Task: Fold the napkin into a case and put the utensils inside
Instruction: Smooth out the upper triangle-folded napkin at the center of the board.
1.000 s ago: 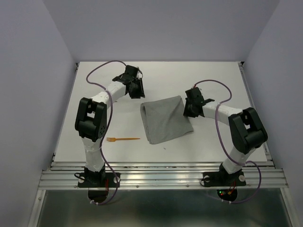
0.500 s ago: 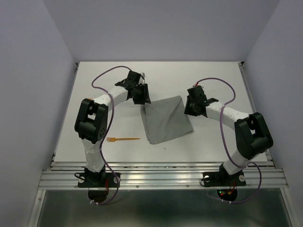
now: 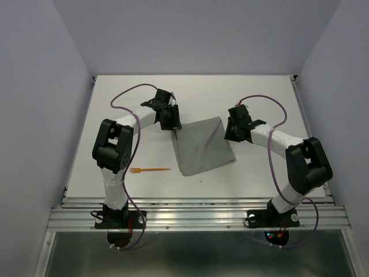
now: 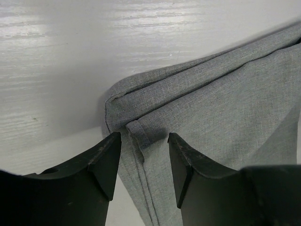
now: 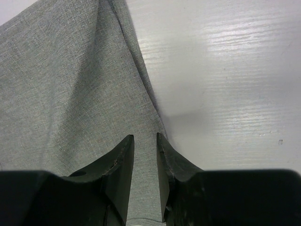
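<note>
Napkin from the top camera: folded into a grey slanted oblong, lying flat around the middle of the white table. One orange fork lies on the table near the napkin's 8 o'clock, not touching it. The left gripper is down at the napkin's 11 o'clock corner and the right gripper sits at its 2 o'clock edge.

Left wrist cam: the left gripper is open fairly wide. The folded corner of the napkin, with a little hem tab, lies between the fingers, which aren't squeezing it.

Right wrist cam: the right gripper has just a narrow gap and hangs over the napkin's edge. The cloth looks flat in the gap, nothing pinched.
</note>
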Robot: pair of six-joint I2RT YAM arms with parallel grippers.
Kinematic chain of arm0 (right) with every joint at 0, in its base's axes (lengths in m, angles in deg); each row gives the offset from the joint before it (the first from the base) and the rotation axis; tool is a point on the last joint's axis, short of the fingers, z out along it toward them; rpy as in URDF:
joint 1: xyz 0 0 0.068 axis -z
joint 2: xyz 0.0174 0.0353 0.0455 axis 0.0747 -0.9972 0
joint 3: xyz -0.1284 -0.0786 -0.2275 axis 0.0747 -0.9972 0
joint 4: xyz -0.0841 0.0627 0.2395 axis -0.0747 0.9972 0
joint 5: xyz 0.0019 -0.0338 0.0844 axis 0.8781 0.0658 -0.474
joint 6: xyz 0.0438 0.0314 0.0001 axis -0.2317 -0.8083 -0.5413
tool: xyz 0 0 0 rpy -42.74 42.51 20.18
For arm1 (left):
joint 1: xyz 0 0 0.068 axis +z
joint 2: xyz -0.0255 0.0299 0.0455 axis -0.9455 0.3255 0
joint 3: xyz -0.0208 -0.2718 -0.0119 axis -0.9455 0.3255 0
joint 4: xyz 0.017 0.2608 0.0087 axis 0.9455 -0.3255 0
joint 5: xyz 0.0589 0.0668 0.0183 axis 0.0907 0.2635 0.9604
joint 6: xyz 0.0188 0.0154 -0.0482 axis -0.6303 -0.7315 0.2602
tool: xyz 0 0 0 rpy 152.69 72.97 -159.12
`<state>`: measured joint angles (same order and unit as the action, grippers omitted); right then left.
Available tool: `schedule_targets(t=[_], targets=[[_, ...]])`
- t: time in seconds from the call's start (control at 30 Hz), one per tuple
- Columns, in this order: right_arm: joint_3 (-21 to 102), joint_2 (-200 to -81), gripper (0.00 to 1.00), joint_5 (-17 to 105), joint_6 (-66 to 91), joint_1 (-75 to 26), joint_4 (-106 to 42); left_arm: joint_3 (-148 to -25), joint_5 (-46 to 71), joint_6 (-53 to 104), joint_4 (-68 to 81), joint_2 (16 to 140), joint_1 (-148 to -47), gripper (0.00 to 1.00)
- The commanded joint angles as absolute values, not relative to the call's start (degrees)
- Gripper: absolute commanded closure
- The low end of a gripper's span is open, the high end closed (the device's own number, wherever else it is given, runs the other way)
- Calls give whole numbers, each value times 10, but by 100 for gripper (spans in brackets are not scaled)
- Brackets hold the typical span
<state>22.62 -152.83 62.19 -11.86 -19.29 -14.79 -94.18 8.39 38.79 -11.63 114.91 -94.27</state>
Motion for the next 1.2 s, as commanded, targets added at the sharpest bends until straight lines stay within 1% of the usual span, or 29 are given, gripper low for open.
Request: schedule_targets(t=[0.0,0.1,0.17,0.23,0.3,0.33,0.37,0.47,0.5,0.53,0.7,0.97,1.17], targets=[[226,-1510,69,626,-117,-189,-144,-932,102,386,-115,1127,-946,44],[225,-1507,69,626,-118,-189,-144,-933,102,385,-115,1137,-946,45],[223,-1507,69,626,-119,-189,-144,-934,102,385,-114,1143,-946,49],[222,-1503,69,629,-119,-189,-144,-934,100,385,-113,1145,-946,61],[220,-1501,69,629,-119,-189,-144,-934,97,385,-113,1143,-947,69],[220,-1501,69,629,-120,-189,-144,-936,95,384,-112,1139,-947,79],[220,-1501,69,629,-121,-189,-143,-937,95,384,-112,1137,-948,85],[219,-1502,69,628,-121,-189,-144,-945,90,379,-119,1138,-948,92],[219,-1502,69,627,-122,-189,-144,-947,91,378,-120,1139,-948,98],[219,-1500,69,627,-122,-189,-144,-947,92,378,-122,1137,-948,100],[217,-1497,69,625,-119,-189,-144,-945,97,380,-126,1123,-948,100],[210,-1487,67,620,-116,-189,-146,-951,98,393,-140,1068,-946,100],[256,-1517,67,603,-112,-189,-156,-948,94,406,-135,1063,-942,100]])
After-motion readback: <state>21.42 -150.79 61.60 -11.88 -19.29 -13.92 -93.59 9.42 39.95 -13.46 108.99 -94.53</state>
